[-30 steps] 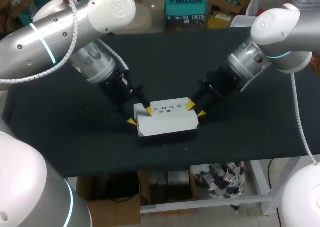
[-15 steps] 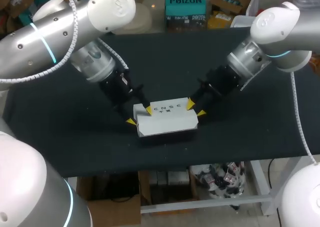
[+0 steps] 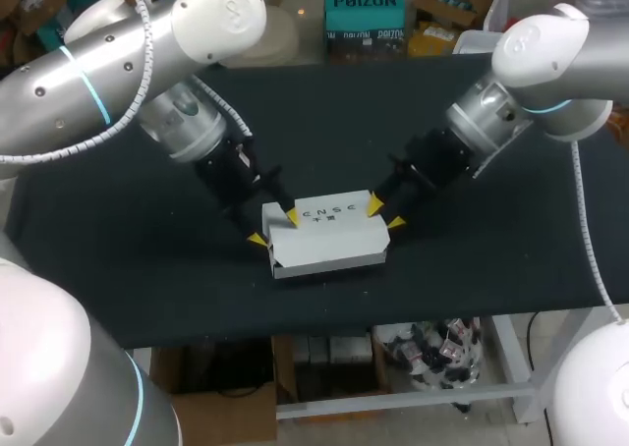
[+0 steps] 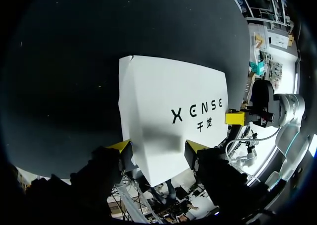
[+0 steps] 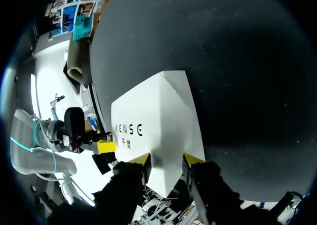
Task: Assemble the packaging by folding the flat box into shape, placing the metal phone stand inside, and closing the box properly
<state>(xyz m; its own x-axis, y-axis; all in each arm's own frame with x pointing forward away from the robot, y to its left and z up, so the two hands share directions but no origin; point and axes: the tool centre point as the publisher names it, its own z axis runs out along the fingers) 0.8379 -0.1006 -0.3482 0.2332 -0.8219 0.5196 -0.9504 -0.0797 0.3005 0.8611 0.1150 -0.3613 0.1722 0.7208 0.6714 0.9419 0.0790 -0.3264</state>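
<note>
The left jaws stood partway apart and held the near end of the white box (image 4: 168, 121), one yellow fingertip (image 4: 121, 145) against the box's side edge and the other pressed on its smooth top face. The right jaws, set narrower, pinched the opposite end, where the card came to a folded point between the two yellow pads (image 5: 141, 159). The box was matte white cardboard, a low rectangular shape with crisp creases, a slanted fold line on each end wall, a flat top panel lying down and dark printed lettering across it. In the head view it lay lengthwise near the front middle of the tabletop (image 3: 147, 269), which was covered in a dull black cloth flecked with pale specks. Behind each set of yellow tips came blocky black fingers and a black wrist housing. The left arm (image 3: 128, 53) and the right arm (image 3: 550, 53), both glossy rounded silver-white shells with thin cyan rings, sloped in from the far corners toward the box.
</note>
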